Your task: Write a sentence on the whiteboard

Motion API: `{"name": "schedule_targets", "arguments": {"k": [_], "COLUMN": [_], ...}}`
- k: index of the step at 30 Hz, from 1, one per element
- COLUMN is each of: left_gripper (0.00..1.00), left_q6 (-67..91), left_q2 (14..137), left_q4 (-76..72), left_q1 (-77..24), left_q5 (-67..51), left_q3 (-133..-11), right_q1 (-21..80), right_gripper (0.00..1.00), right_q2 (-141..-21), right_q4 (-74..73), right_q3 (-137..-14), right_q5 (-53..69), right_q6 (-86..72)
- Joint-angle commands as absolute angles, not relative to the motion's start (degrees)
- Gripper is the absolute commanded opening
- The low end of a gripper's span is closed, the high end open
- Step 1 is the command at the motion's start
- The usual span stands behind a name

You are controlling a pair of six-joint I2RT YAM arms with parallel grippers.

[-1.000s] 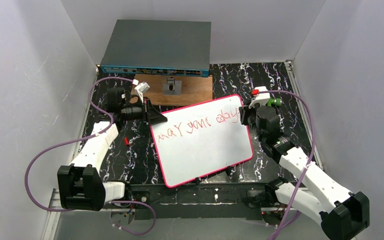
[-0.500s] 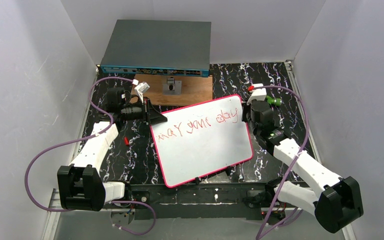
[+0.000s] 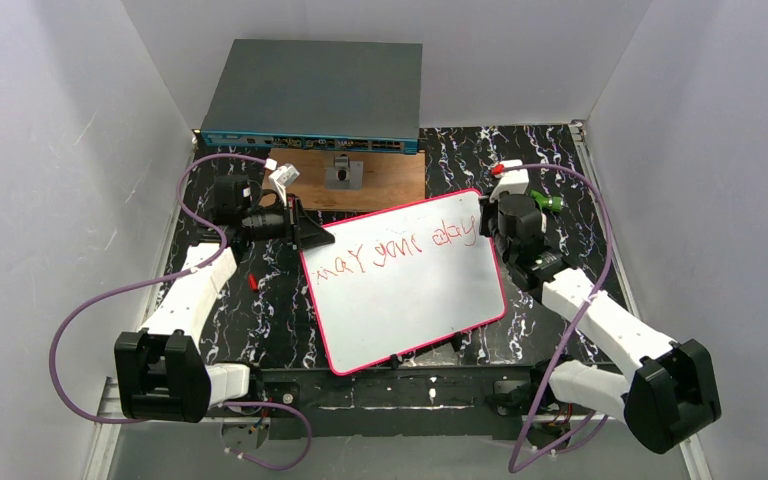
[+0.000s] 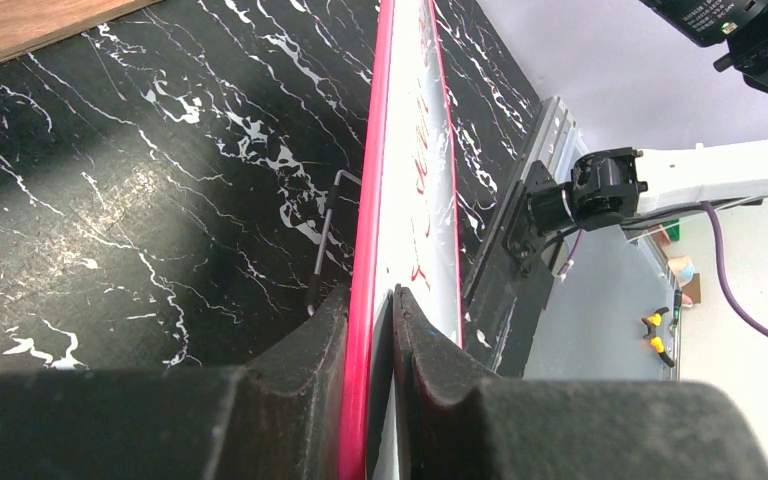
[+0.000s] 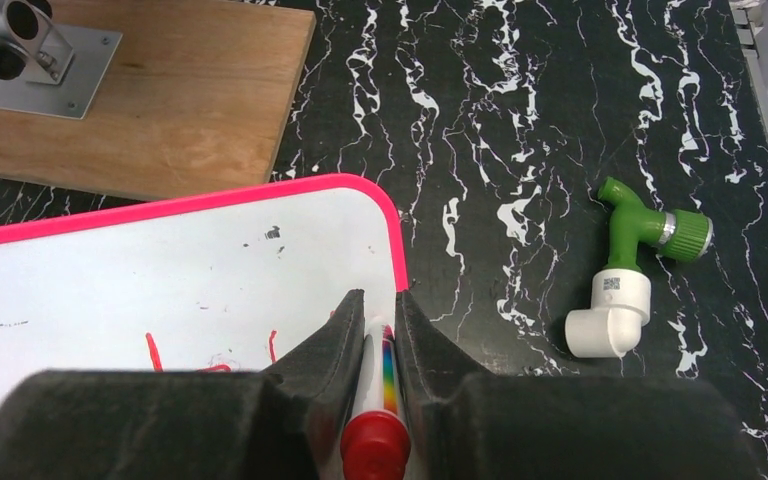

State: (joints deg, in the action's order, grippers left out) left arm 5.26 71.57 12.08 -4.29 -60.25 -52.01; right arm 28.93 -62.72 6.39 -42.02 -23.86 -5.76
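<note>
While the black, white-veined marble-patterned table (image 3: 560, 160) carries everything, the large white rectangular whiteboard with a thin pink-red rim (image 3: 410, 310) lies skewed across its middle. Its far edge sits near the brown wooden board (image 3: 385, 185).

One line of the red, wobbly hand-written sentence (image 3: 390, 250) runs along the upper part of the whiteboard and ends close to the far right corner. The lower half is bare.

The left hand (image 4: 370, 310) is closed on the whiteboard's left rim, a finger on each face. The right hand (image 5: 375, 300) is clamped on a white marker with a rainbow band and red end cap (image 5: 374, 445), poised over that far right corner.

To my eye the step in hand is finishing the line's last word. There is little room left before the rim, so strokes should be small. Any further words should start a second line lower down, on the left.

The left grip must stay firm so the board does not slide under the pen. Pressure should be light and even.

The marker's tip is hidden behind the fingers, so I cannot tell whether it touches the surface. The lettering is too scrawled to read with confidence.

A green-and-white plastic hose fitting (image 5: 630, 290) lies beside the board, clear of the writing.
</note>
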Motion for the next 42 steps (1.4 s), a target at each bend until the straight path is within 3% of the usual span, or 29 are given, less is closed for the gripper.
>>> {"name": "schedule_targets", "arguments": {"k": [1, 22, 42], "left_gripper": [0.0, 0.0, 0.0], "left_q6": [-3.2, -3.3, -3.2], "left_q2": [70.4, 70.7, 70.3], "left_q4": [12.1, 12.1, 12.2], "left_q1": [-4.7, -4.8, -4.7], "left_q5": [-50.4, -50.4, -50.5], "left_q3": [-51.0, -51.2, -50.9], "right_q1": [28.6, 28.5, 28.5], "right_gripper": [0.01, 0.01, 0.01], "right_q2": [-63.9, -61.1, -60.3], "right_q4": [10.8, 6.8, 3.0], "right_q3": [-45.7, -41.5, -39.0], "right_q5": [-24.4, -18.9, -24.0], "right_q6": [-5.2, -9.3, -9.0]}}
